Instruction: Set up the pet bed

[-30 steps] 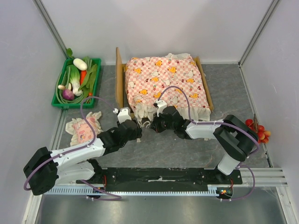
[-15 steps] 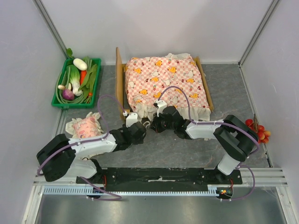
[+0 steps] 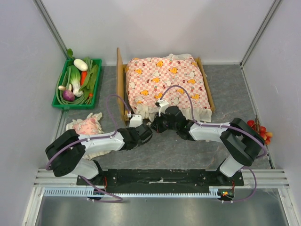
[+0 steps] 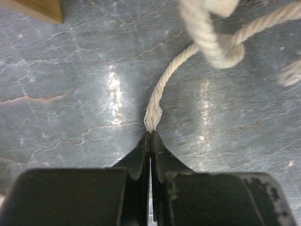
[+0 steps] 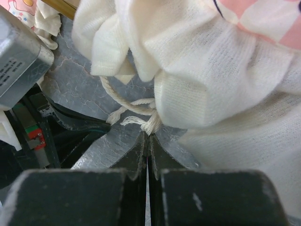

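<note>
The bed (image 3: 119, 77) stands at the back of the bench (image 3: 235, 94), with the mattress (image 3: 164, 82) on it. The left fingers (image 4: 140, 157) pinch a frayed end of the cord (image 4: 171, 77). The right fingers (image 5: 137, 157) are clamped on another end under the frill. Pull both ends evenly and low, so the mattress doesn't slide off.

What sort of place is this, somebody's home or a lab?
Most likely a lab test cell: plain white panel walls on metal posts, two robot arms bolted to a black base plate, and a staged tray of vegetables.
</note>
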